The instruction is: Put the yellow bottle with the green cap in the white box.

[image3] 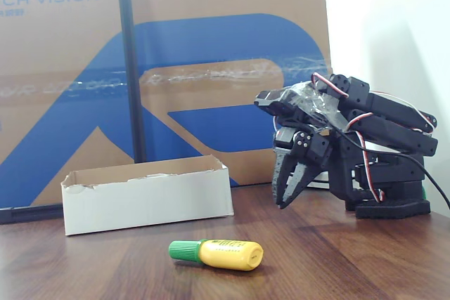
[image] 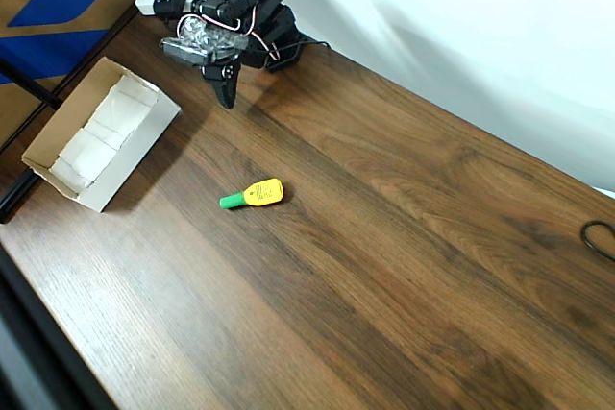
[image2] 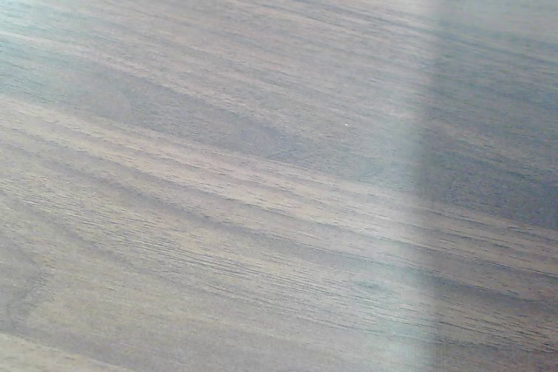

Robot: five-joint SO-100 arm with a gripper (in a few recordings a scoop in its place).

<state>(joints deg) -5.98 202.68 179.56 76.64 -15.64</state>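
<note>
The yellow bottle with the green cap lies on its side on the wooden table, cap pointing left; in the fixed view the bottle lies in front of the box. The white box stands open at the table's left edge, with white paper inside; the fixed view shows its front wall. My black gripper hangs folded near the arm's base at the back, its fingers together and pointing down, holding nothing. It is well away from both bottle and box.
The arm's base sits at the table's back. A cardboard panel with blue print and a black pole stand behind the box. A black cable loop lies at the right edge. Bare wood fills the wrist view.
</note>
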